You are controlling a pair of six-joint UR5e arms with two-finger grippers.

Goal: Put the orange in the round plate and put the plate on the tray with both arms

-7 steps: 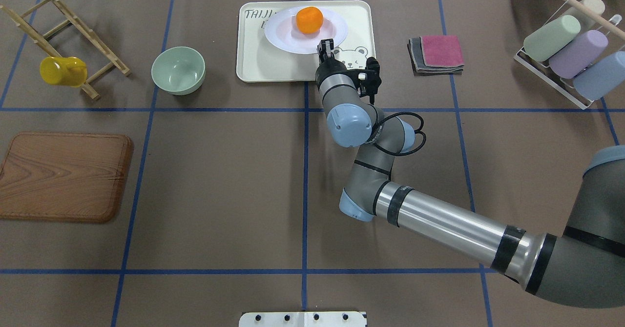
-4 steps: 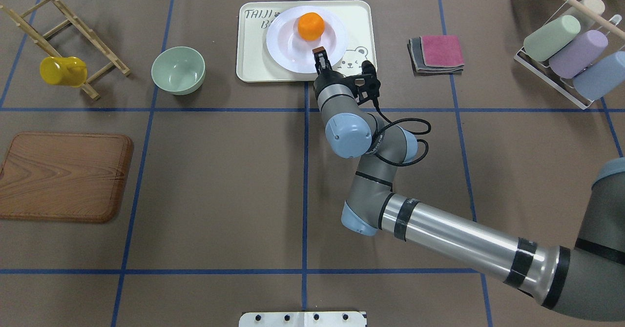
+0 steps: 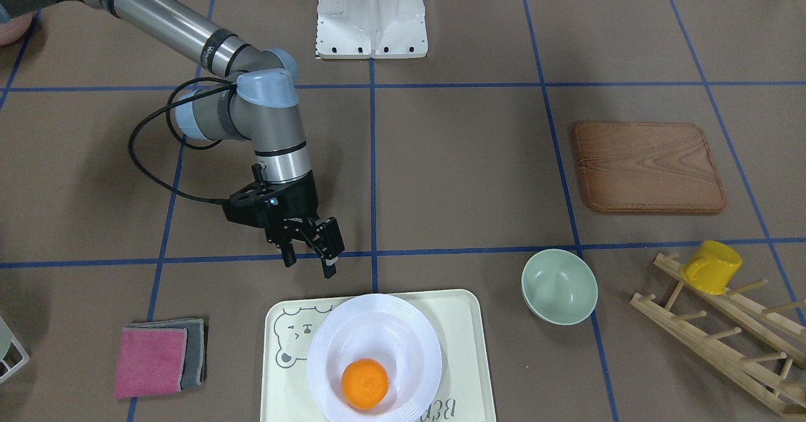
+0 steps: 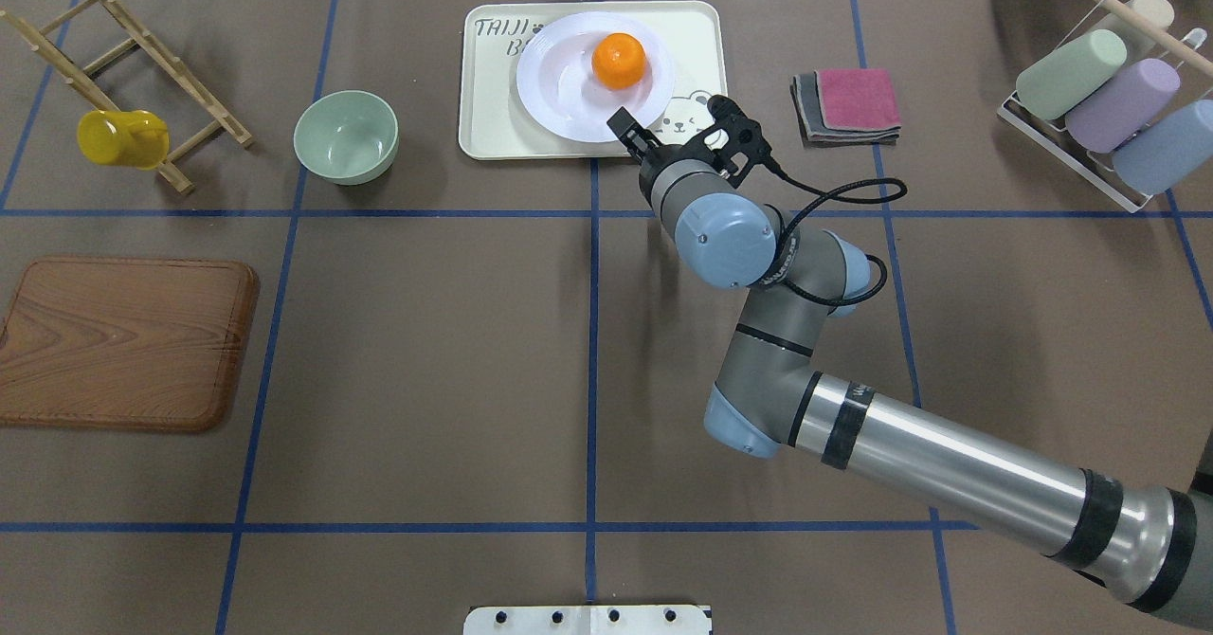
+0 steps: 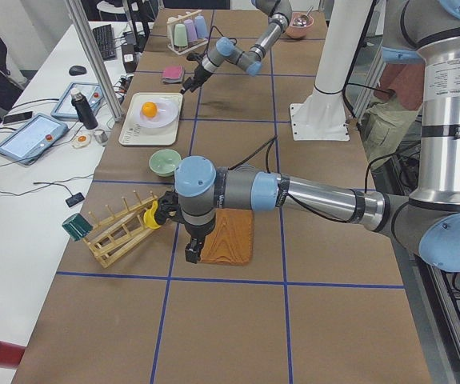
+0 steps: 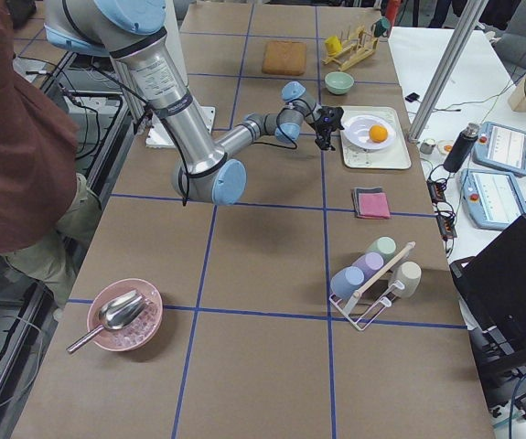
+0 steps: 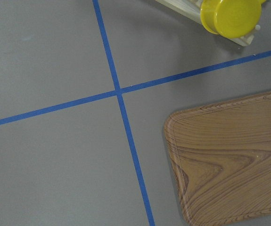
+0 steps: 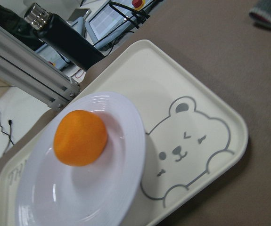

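1. While the orange [image 4: 619, 60] lies in the white plate [image 4: 559, 95] on the tray [image 4: 488, 114], treat the plate as glossy, stiff and probably breakable. The orange likely rolls if the plate tilts.
2. Grip the wide ridged rim.
3. Right end effector [image 3: 309, 266]: released, empty, just off the tray's edge. Left end effector [image 5: 191, 254]: empty; whether open or closed cannot be told.
4. Room: the desk [image 4: 426, 332] lies open robot-side. The bowl [image 4: 346, 136] and cloths [image 4: 848, 104] flank the tray, apart from it.

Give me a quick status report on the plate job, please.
Right end effector open, empty, short of tray. Left end effector by wooden board, empty, open or closed unclear. Orange in round plate, plate on tray.
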